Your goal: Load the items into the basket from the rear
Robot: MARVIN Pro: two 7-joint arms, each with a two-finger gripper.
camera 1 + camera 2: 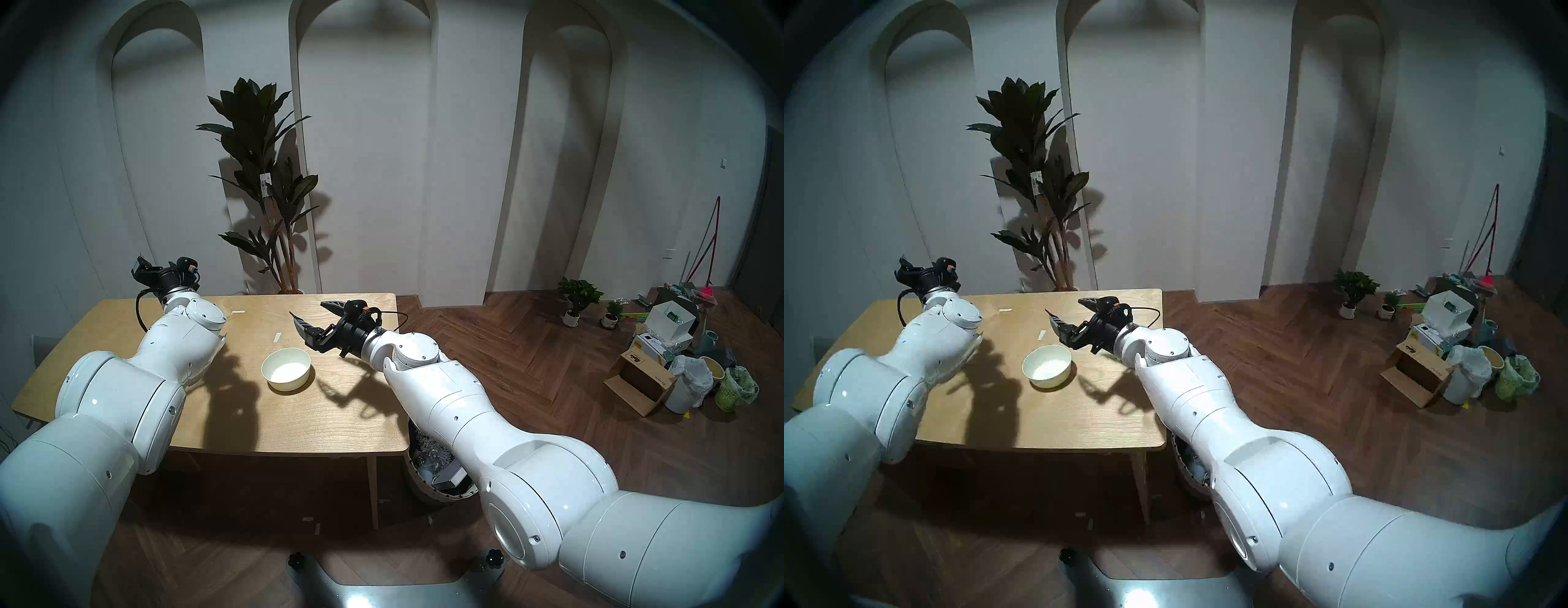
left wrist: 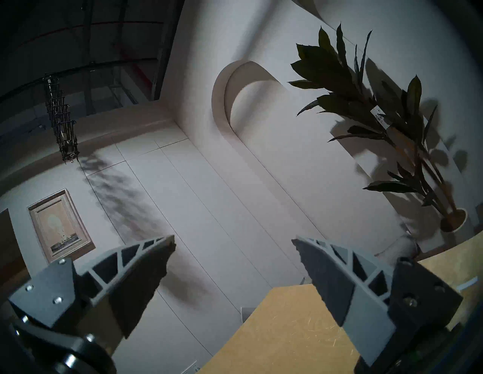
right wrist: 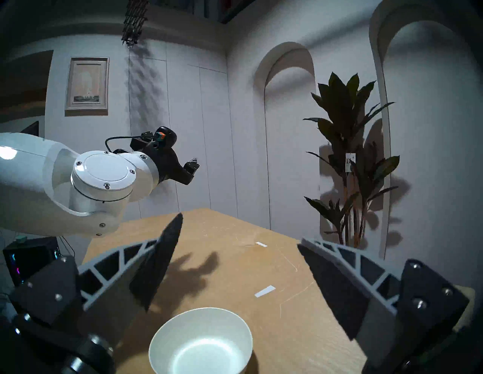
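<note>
The wicker basket [image 1: 441, 471] is sitting on the floor just off the worktop's near right corner, mostly hidden under the right arm; some things are lying inside it, but they are too hidden to name. On the wooden worktop [image 1: 297, 416] a cream-white bowl [image 1: 286, 368] is standing upright and empty, near the middle. The right gripper [image 1: 312, 322] is hanging just to the right of the bowl, above the worktop, pointing toward the far left; its jaws are standing spread wide and gripping nothing. In the right wrist view the bowl [image 3: 200, 342] is lying low between the two fingers [image 3: 162, 250], apart from both. Two small white strips [image 1: 278, 337] are lying flat on the bare wood farther back. The left gripper [image 1: 142, 271] is reaching toward the worktop's far left corner, tilted a little upward; in its own wrist view its jaws are spread, with only the wall and the worktop's corner showing between them. A tall leafy plant [image 1: 259, 170] is standing against the arched white wall behind the worktop. Boxes and bags [image 1: 662, 369] are piled on the floor far to the right.
</note>
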